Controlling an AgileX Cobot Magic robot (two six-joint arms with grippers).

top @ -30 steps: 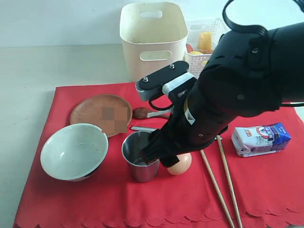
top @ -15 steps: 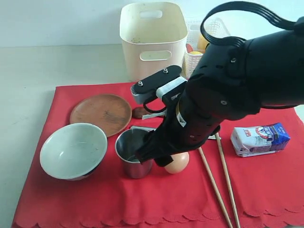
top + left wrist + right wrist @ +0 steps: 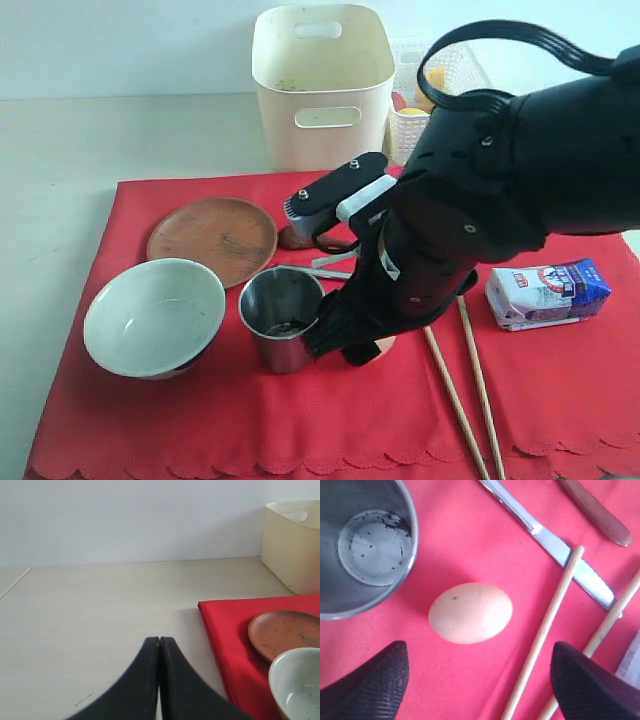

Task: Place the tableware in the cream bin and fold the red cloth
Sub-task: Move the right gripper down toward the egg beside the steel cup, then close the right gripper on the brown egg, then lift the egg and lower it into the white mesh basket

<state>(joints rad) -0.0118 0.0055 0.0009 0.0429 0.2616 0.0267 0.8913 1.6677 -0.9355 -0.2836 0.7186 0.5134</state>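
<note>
Layout on cloth (image 3: pixel 250 420), ref = cup (image 3: pixel 282 318).
Just L: bowl (image 3: pixel 155 317); behind-L: plate (image 3: pixel 212 234); behind: bin (image 3: pixel 322 90); just R: egg (image 3: pixel 470 613); further R: chopsticks (image 3: pixel 482 390); far R: carton (image 3: pixel 548 293).

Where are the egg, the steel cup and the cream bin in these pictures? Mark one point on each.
egg (image 3: pixel 470 612), right wrist view, middle of the shell.
steel cup (image 3: pixel 272 352), exterior view, front of the outer wall.
cream bin (image 3: pixel 285 130), exterior view, front wall beside the handle cutout.

One each lies on the red cloth (image 3: pixel 200 420): wooden plate (image 3: pixel 212 238), bowl (image 3: pixel 152 315), steel cup (image 3: pixel 275 350), egg (image 3: pixel 470 612), knife (image 3: pixel 555 546), spoon (image 3: pixel 594 511), milk carton (image 3: pixel 548 292); two chopsticks (image 3: pixel 544 630). Behind it stand one cream bin (image 3: pixel 322 90) and one lattice basket (image 3: pixel 412 135).
</note>
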